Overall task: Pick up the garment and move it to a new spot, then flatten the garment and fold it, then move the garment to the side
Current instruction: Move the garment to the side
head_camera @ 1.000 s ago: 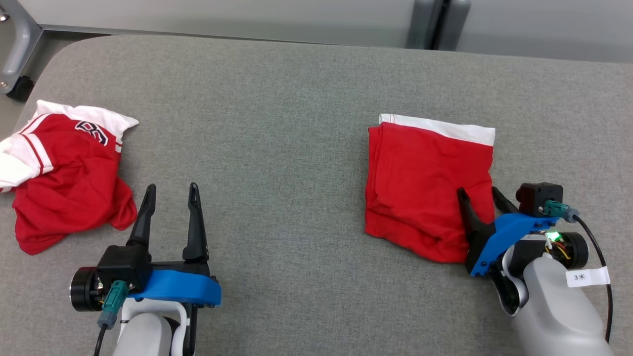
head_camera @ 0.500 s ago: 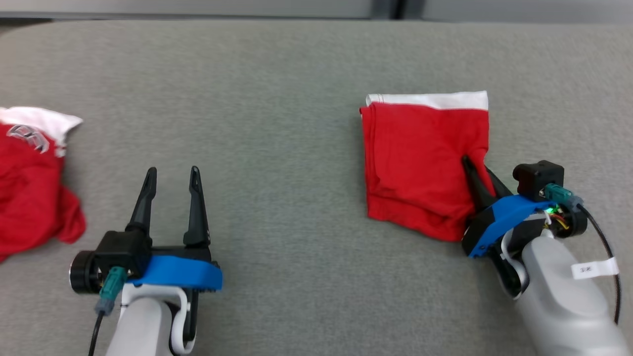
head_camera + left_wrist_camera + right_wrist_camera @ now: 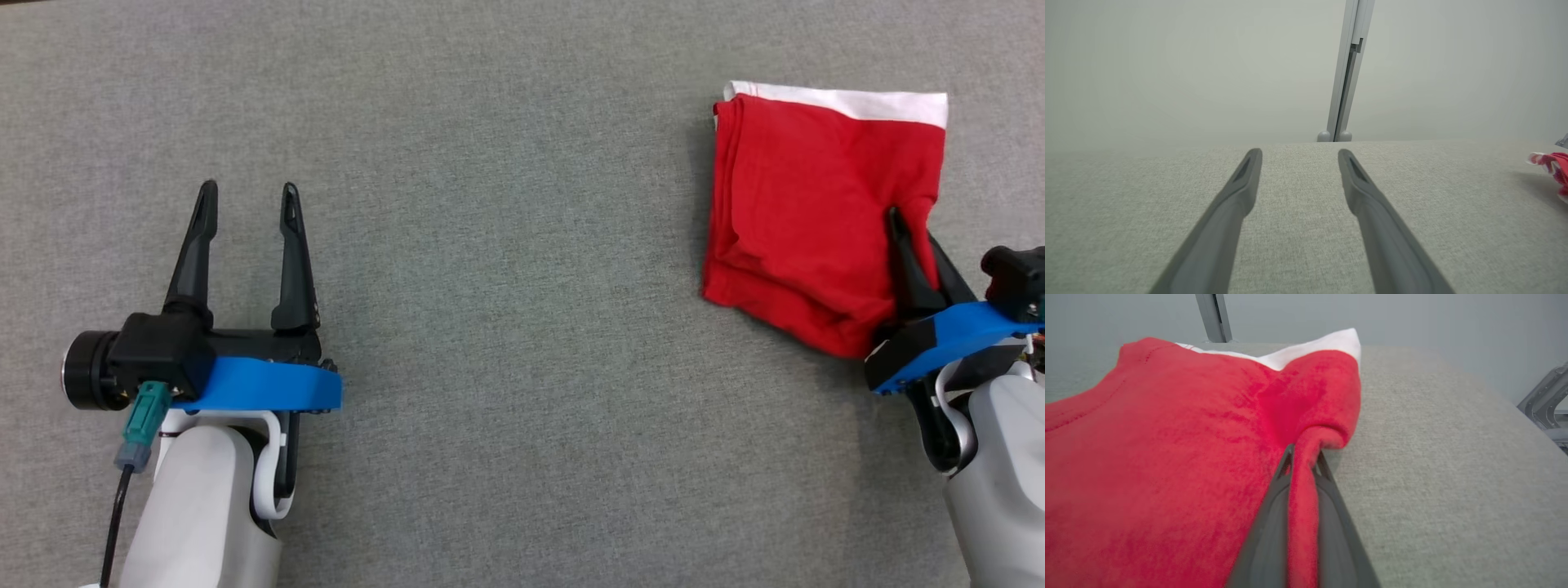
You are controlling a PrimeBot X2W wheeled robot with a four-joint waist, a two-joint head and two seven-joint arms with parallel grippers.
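Garment (image 3: 808, 212), folded red with a white band, lies at the right of the grey padded table (image 3: 490, 286). Right gripper (image 3: 913, 227) is clamped on a pinched ridge of its right edge; one second earlier its fingers stood apart. Left gripper (image 3: 246, 189) hovers with fingers spread, holding nothing.

We count two grippers, each with two fingers: the left gripper (image 3: 248, 189), fingers apart, and the right gripper (image 3: 910, 229), fingers pinched together. We count two cloths: one folded red garment (image 3: 808, 188) in the right gripper, one red-and-white cloth (image 3: 1553, 165) well off to the left gripper's side. One desk (image 3: 506, 245) lies beneath both grippers.
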